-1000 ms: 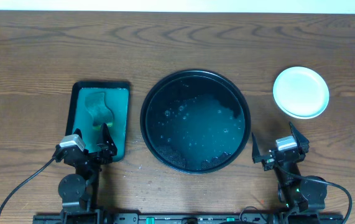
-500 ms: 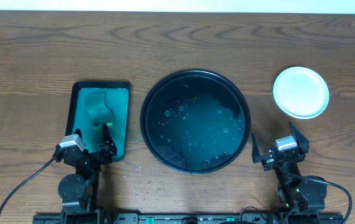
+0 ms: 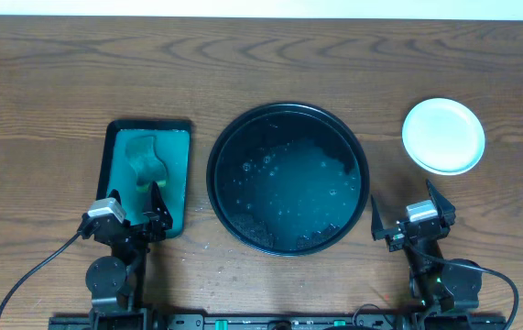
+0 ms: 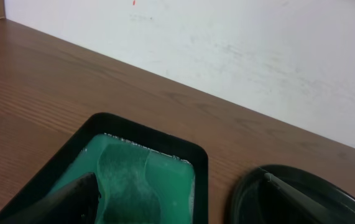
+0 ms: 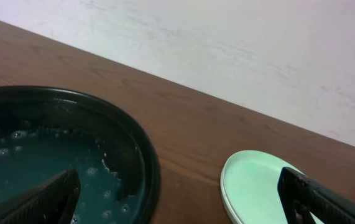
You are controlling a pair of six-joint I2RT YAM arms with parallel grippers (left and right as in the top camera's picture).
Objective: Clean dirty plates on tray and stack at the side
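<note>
Overhead and wrist views, both arms at the near edge of the desk [image 3: 50, 73]. My left fingers [image 3: 157, 199] stand spread wide and hold nothing; they hover over the near end of the green tray [image 3: 180, 137], just short of the sponge [image 3: 144, 158] lying in it. My right fingers [image 3: 377, 222] are likewise fully apart and empty, near the right rim of the tray [image 3: 213, 174]. The tray sits mid-desk and carries only water and suds. The plates [image 3: 442, 136] sit stacked on the desk to the far right, well apart from the tray; I cannot count them from here. By my judgement the task looks complete.

Hazards from here:
- With fingers this wide, a forward reach by my right arm could clip the stack and push it across the desk, or scatter it if the plates are wet.
- A sideways swing could strike the tray rim and slop water onto the desk.
- A descent by my left arm could catch the green tray's near wall and tip it.
</note>
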